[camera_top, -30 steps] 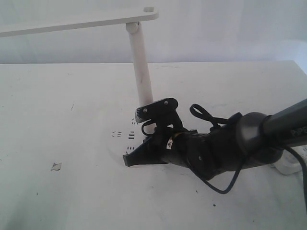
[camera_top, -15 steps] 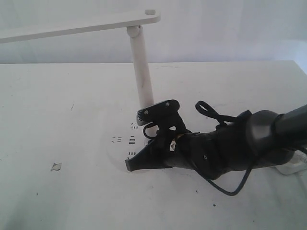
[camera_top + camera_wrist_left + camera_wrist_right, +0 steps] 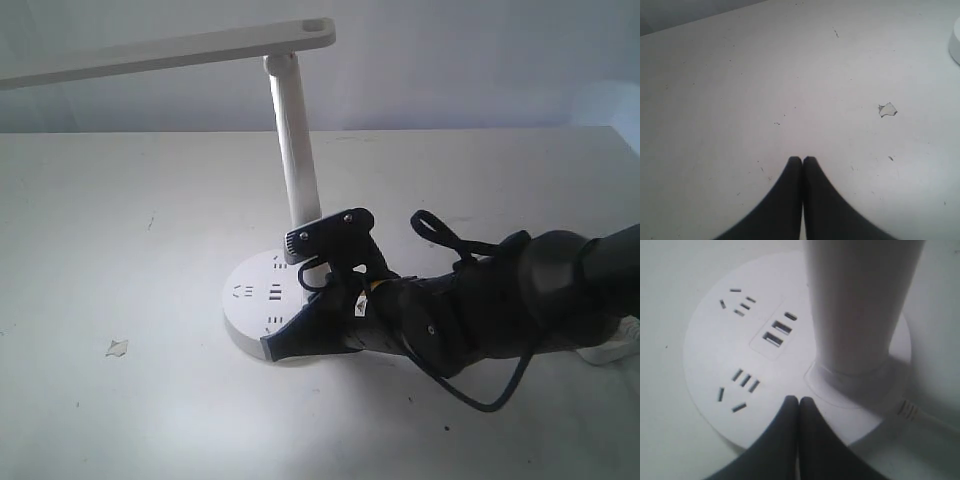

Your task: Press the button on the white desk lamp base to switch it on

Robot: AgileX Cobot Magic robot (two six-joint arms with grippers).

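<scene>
you're holding the r gripper (image 3: 799, 402) w/ jaws fully together & empty, tips at the white desk lamp base (image 3: 710, 350) rim; l gripper (image 3: 802, 160) likewise, above the table (image 3: 740, 75).

The right arm (image 3: 480, 310) is black all over, thick and rounded, with a glossy round joint (image 3: 555, 265) at the right of the frame. A thin black cable (image 3: 436, 234) loops above and below it. A flat black bracket (image 3: 328, 232) carries two bright screws (image 3: 347, 214). A small yellow-white label (image 3: 360, 303) sits near the right gripper (image 3: 272, 347). Its matte fingers narrow to blunt tips, like those of the left gripper (image 3: 802, 161).
</scene>
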